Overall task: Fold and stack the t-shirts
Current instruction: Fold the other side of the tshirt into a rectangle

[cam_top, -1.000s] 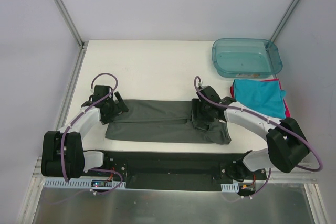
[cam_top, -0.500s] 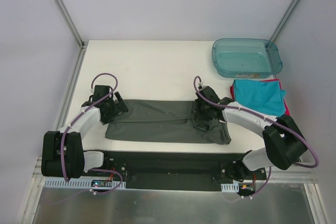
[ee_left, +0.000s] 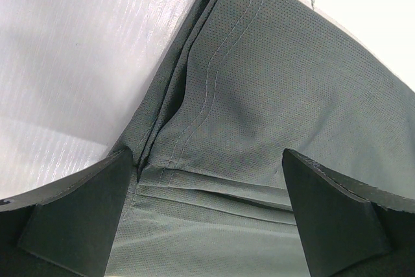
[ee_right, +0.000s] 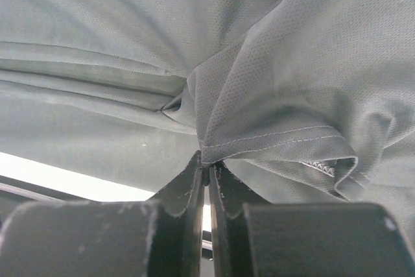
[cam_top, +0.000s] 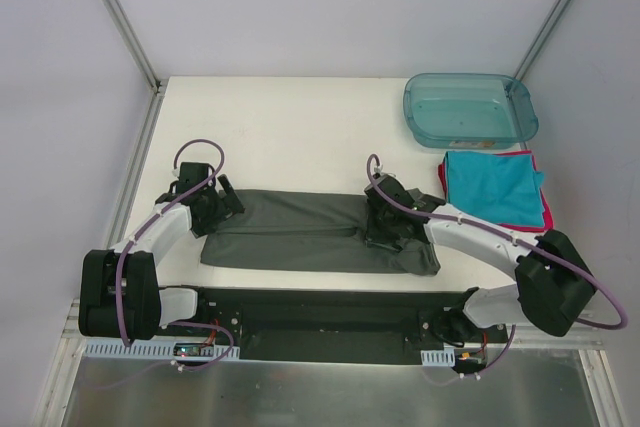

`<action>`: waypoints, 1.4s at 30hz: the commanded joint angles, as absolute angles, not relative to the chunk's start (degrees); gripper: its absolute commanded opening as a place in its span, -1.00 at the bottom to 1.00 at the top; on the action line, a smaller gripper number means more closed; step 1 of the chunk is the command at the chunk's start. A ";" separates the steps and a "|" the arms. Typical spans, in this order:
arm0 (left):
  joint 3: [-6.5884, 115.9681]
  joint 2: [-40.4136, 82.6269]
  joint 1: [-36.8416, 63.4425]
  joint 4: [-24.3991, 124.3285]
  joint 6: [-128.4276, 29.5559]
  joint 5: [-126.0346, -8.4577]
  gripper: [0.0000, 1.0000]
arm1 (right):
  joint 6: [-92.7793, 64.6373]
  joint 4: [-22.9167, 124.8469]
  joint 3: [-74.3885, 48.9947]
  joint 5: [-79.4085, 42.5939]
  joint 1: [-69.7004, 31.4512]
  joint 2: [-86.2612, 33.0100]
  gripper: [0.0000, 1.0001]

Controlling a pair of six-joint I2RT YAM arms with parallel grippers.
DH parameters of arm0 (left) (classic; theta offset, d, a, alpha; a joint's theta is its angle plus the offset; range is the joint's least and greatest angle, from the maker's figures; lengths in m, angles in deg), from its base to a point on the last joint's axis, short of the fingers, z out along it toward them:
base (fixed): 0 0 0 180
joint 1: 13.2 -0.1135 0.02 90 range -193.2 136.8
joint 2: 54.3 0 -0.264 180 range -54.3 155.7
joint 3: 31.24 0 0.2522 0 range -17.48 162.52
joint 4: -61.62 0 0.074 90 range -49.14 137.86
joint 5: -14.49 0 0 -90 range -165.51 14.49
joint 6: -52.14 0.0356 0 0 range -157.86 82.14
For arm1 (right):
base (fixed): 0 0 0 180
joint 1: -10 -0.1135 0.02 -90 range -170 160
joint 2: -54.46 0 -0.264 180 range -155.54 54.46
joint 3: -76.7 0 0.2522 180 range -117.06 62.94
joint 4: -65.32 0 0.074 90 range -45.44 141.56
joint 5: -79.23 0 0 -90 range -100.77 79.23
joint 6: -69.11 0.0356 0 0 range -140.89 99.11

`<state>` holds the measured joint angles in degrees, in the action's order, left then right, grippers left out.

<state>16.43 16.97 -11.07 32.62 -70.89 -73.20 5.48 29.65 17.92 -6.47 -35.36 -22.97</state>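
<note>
The dark charcoal-grey t-shirt (cam_top: 300,232) lies folded into a long band across the near part of the table. My left gripper (cam_top: 218,202) is open over its left end, with the fingers (ee_left: 78,215) astride the folded hem (ee_left: 214,186). My right gripper (cam_top: 385,230) is shut on a hemmed corner of the grey shirt (ee_right: 259,115) near its right end. The teal t-shirt (cam_top: 492,187) lies folded on the red-pink t-shirt (cam_top: 546,209) at the right.
A translucent teal plastic tub (cam_top: 468,107) stands at the back right, behind the stack. The white table (cam_top: 290,132) ends in a black rail (cam_top: 320,312) by the arm bases. Metal frame posts rise at the back corners.
My right gripper has shifted slightly left and nearer, and closed on the corner of the grey shirt. The left arm has not moved.
</note>
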 commanded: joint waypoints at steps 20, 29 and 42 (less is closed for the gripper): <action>16.36 17.86 -11.44 32.04 -69.94 -74.45 0.98 | 18.86 33.99 17.42 4.35 -48.17 -21.41 0.14; 16.45 18.12 -11.44 31.95 -69.94 -74.45 0.98 | 1.98 32.15 10.92 1.88 -48.36 -15.77 0.99; 16.53 19.00 -11.53 31.95 -69.85 -75.16 0.98 | -0.24 42.15 14.68 -8.64 -38.25 -28.06 0.92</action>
